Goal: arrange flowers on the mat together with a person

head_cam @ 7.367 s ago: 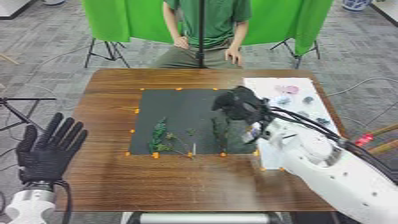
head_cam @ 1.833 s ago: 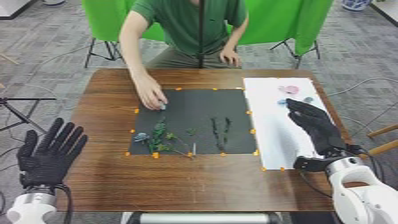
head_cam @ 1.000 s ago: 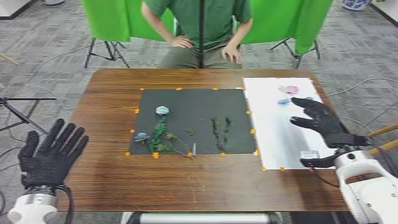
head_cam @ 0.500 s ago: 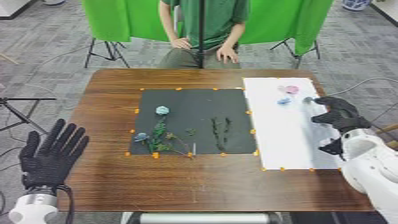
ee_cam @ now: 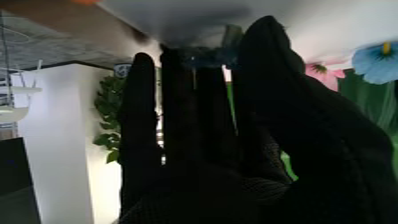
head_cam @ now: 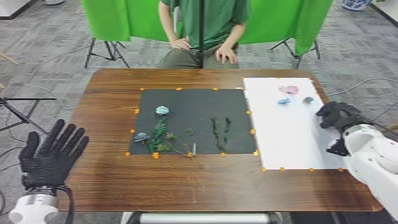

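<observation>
Near robot hand (head_cam: pixel 335 117), blue flower (ee_cam: pixel 378 65), apparently yellow-centred

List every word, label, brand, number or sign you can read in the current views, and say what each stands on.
None can be read.
Dark mat, white sheet and brown table: no legible text.
Left hand and right hand: no legible text.
Dark specks on the right arm: too small to tell whether any is print.
</observation>
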Robot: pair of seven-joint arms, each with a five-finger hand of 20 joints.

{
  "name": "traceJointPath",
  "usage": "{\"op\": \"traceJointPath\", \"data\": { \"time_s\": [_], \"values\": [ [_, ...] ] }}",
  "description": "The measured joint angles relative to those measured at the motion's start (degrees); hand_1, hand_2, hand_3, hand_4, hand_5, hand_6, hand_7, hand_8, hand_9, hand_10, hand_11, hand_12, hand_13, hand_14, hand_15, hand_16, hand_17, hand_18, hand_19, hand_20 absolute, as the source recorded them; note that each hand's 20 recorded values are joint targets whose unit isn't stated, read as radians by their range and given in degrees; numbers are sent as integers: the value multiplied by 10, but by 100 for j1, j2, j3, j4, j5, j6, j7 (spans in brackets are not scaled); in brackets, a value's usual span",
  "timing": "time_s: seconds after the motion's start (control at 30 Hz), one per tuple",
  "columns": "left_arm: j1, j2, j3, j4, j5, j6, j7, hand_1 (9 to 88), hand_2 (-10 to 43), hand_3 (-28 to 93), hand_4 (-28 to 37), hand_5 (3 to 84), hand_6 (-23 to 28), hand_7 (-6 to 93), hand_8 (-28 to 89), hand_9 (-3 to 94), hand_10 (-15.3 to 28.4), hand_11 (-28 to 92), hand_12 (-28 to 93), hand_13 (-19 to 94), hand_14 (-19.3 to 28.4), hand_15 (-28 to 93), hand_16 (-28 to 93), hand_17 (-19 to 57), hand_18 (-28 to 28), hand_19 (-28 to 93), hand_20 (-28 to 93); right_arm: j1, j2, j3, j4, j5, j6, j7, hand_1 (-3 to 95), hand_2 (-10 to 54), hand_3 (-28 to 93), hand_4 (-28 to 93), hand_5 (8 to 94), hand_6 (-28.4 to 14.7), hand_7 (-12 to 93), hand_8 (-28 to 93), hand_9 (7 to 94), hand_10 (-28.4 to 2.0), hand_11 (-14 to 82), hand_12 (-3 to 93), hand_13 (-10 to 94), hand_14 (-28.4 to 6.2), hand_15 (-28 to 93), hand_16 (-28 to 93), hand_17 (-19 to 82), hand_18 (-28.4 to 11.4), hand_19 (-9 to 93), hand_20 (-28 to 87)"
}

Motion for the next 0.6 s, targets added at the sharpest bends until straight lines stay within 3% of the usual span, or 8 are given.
{"op": "traceJointPath", "data": {
  "time_s": [0.13, 0.3, 0.6],
  "values": [
    [0, -6, 16, 0, 0, 0, 3, 240, 114, 700, -283, 438, 58, 90, -93, 402, 140, 148, 76, 289, 148, 278, -67, -28, 120, 253, 114, 36, -4, -51, 76, 57, 250, -115, 691, -95, 563, -281, 623, 47, 387, -66, 738, -49, 63, 329, 689, -2, 202, 437, 310, -104, 520, 364],
    [-2, -6, 65, 0, -4, -1, 15, 241, 114, 699, -283, 438, 58, 91, -93, 402, 141, 150, 77, 289, 148, 278, -67, -28, 120, 254, 114, -32, -11, -231, 115, 136, 875, -243, 697, -95, 598, -281, 645, 42, 396, -55, 763, -44, 62, 351, 719, 4, 234, 453, 314, -99, 592, 397],
    [3, -4, 87, 2, -10, 0, 27, 242, 114, 699, -283, 438, 58, 90, -92, 402, 141, 150, 76, 288, 148, 278, -67, -29, 120, 255, 114, -368, 30, -170, -267, 631, 1340, -671, 698, -95, 608, -282, 644, 41, 392, -54, 762, -46, 61, 353, 719, 3, 223, 451, 302, -91, 649, 333]
  ]
}}
